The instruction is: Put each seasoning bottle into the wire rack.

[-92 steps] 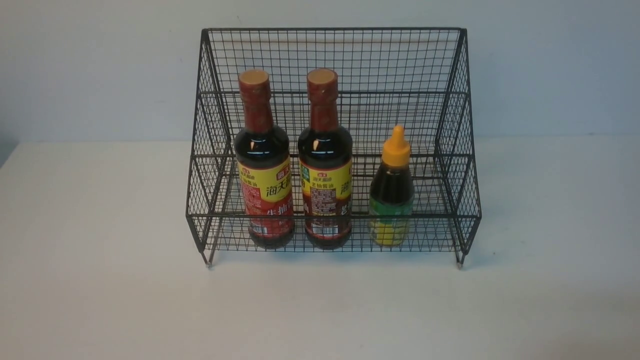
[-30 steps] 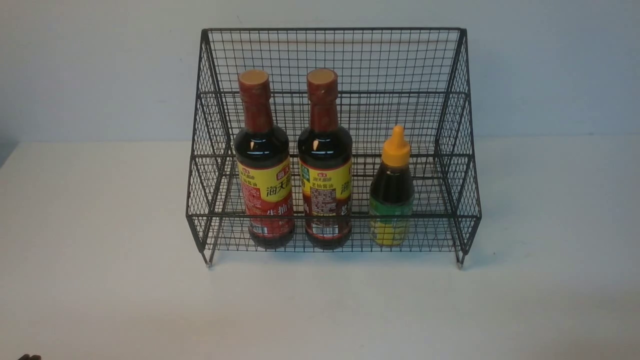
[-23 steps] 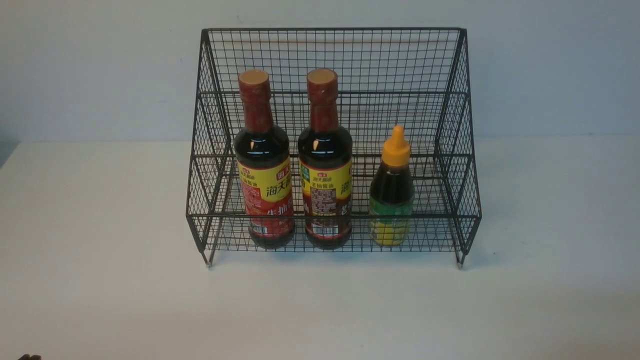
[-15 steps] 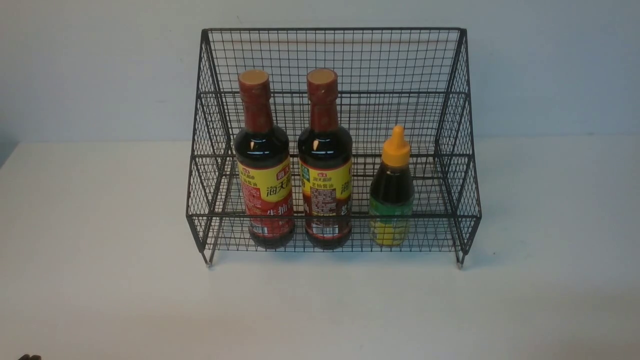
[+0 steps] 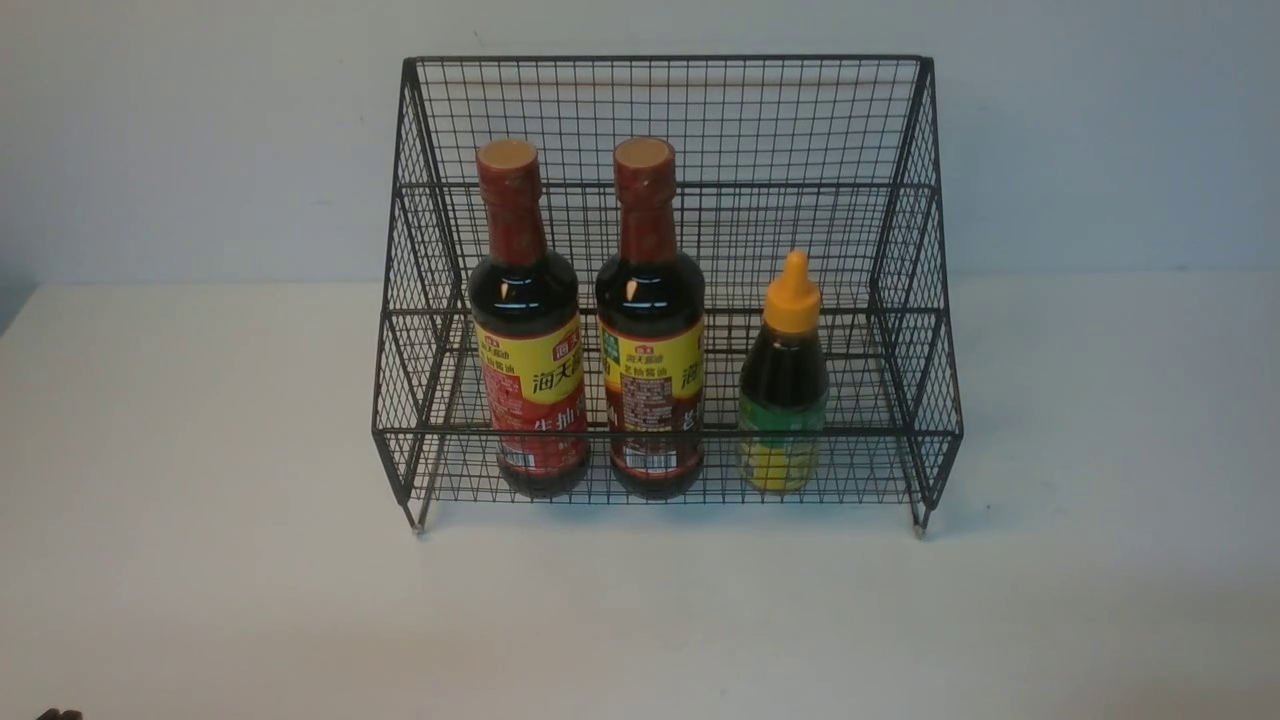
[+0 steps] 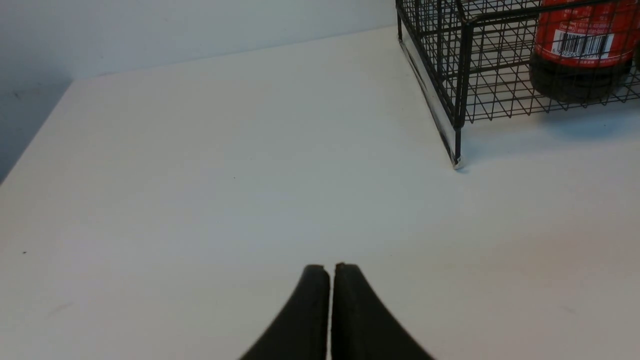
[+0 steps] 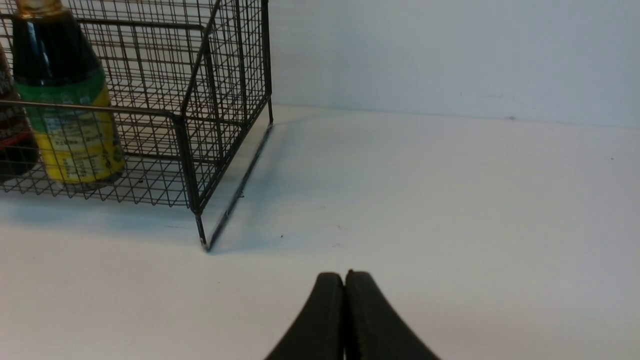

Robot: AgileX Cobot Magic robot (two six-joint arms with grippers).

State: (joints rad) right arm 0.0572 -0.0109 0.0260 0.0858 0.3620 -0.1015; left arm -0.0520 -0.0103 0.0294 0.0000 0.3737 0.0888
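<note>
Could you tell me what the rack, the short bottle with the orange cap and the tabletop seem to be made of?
Wire rack: thin metal wire in a grid, dark matte coating by the look.
Short bottle: clear, glossy body showing dark liquid, probably plastic, though glass cannot be ruled out; its orange nozzle cap looks like opaque plastic.
Tabletop: smooth, matte, off-white surface, perhaps laminate.

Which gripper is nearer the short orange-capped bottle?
Right. The right gripper sits off the wire rack's right end, where the short orange-capped bottle stands; the left gripper is beyond the opposite end.
</note>
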